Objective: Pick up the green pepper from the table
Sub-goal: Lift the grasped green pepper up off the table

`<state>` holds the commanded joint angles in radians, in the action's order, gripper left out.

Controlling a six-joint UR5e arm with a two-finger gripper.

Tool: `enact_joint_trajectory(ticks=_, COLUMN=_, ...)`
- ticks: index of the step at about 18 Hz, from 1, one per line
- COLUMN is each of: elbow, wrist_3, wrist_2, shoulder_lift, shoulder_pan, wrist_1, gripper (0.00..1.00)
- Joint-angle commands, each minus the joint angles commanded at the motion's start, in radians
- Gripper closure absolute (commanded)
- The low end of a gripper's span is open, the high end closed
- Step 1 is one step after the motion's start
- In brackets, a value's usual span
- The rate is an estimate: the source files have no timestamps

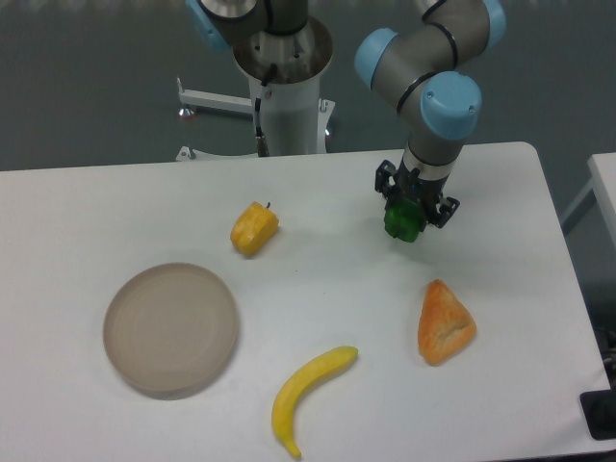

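Observation:
The green pepper (402, 222) is a small glossy dark-green lump at the right back part of the white table (318, 279). My gripper (414, 204) comes straight down onto it, its black fingers on either side of the pepper and closed against it. The pepper's upper part is hidden by the fingers. I cannot tell whether the pepper rests on the table or hangs just above it.
A yellow pepper (254, 228) lies left of the gripper. A round grey-beige plate (170, 329) sits at the front left. A yellow banana (308, 395) lies at the front middle. An orange triangular pastry (444, 322) lies below the gripper. The arm's base (286, 87) stands behind the table.

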<state>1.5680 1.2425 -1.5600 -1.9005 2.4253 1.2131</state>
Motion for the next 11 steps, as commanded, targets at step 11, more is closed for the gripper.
enact_joint_trajectory(ticks=11, elbow=-0.309, wrist_3=0.291, wrist_2=-0.048, shoulder_lift=-0.129, shoulder_pan=-0.064, wrist_1=0.258, gripper=0.86)
